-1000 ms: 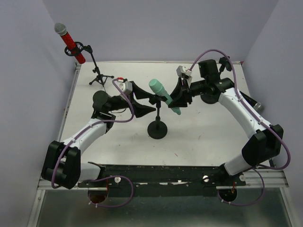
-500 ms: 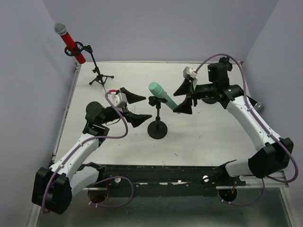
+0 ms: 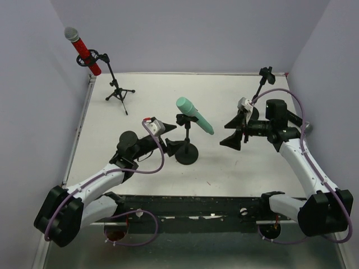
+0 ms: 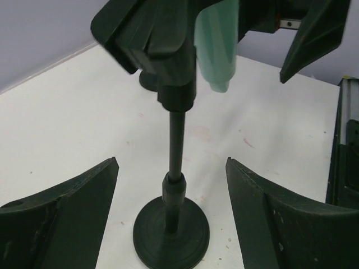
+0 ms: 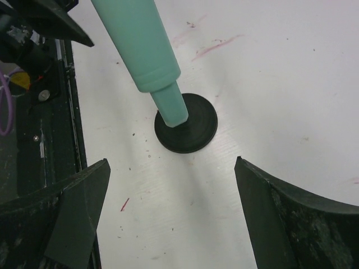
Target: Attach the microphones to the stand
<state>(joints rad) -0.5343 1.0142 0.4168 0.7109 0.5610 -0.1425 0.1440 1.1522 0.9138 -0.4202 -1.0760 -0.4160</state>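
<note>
Now the mint-green microphone (image 3: 194, 115) sits tilted in the clip of the round-base stand (image 3: 186, 152) at mid-table, its head toward 10 o'clock. The left gripper (image 3: 175, 135) gapes wide at that stand's 9 o'clock, gripping nothing. The right gripper (image 3: 224, 134) is spread just as wide and empty at its 3 o'clock. The red microphone (image 3: 82, 50) rides the tripod stand (image 3: 116, 89) at the table's 10 o'clock corner.

Red microphone (image 3: 83, 50) clipped tilted in tripod stand (image 3: 119, 91), far-left; mint-green microphone (image 3: 194, 115) tilted on round-base stand (image 3: 186, 153), centre.
</note>
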